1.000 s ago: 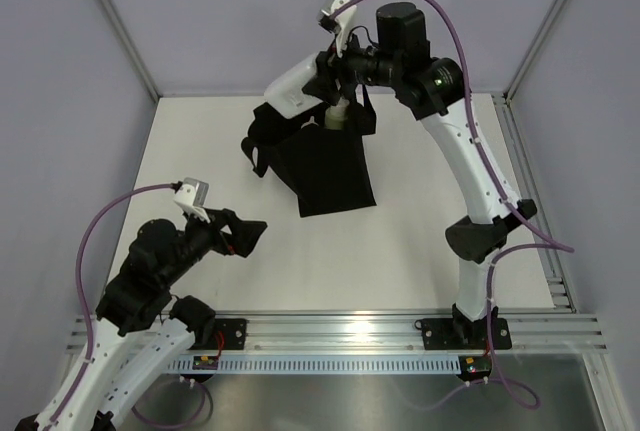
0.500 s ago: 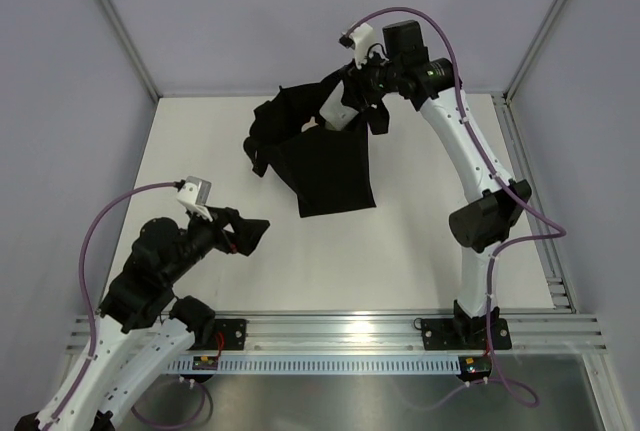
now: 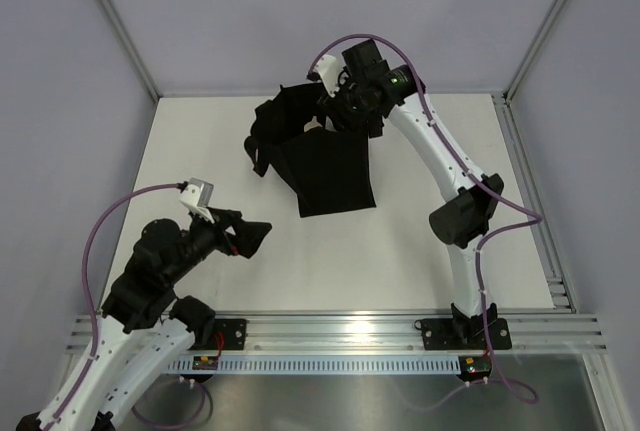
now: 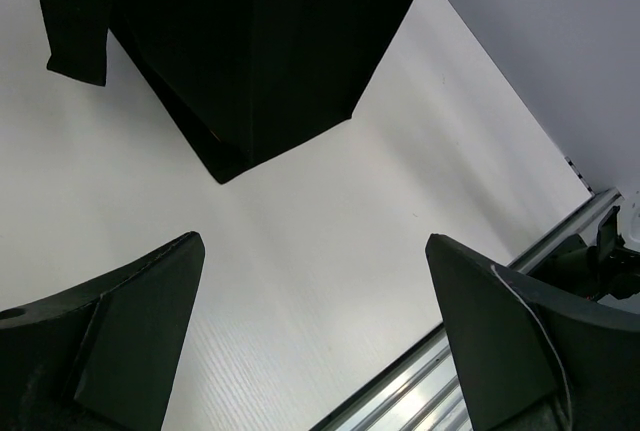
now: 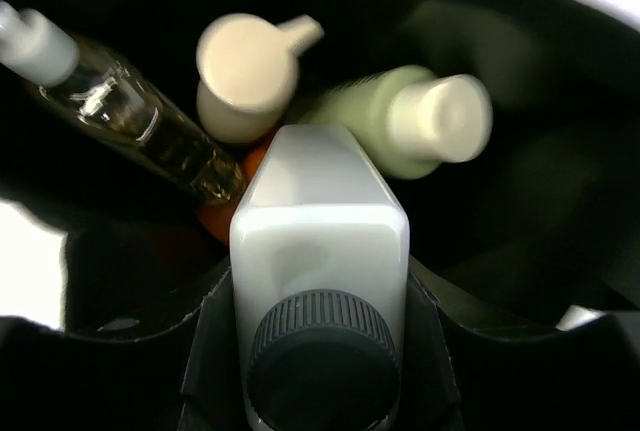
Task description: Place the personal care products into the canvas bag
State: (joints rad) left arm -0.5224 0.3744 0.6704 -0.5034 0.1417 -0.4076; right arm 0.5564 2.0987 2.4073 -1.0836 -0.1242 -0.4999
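The black canvas bag stands open at the back middle of the table. It also shows in the left wrist view. My right gripper is lowered into the bag's mouth and is shut on a white bottle with a black cap. Inside the bag below it are the beige pump bottle, the pale olive bottle, an amber bottle and a bit of an orange one. My left gripper is open and empty above the table's near left.
The bag's handles hang at its left and right sides. A metal rail runs along the near edge. Grey walls close in the back and sides.
My right arm has lowered the white bottle down into the bag's mouth. The left arm has not moved.
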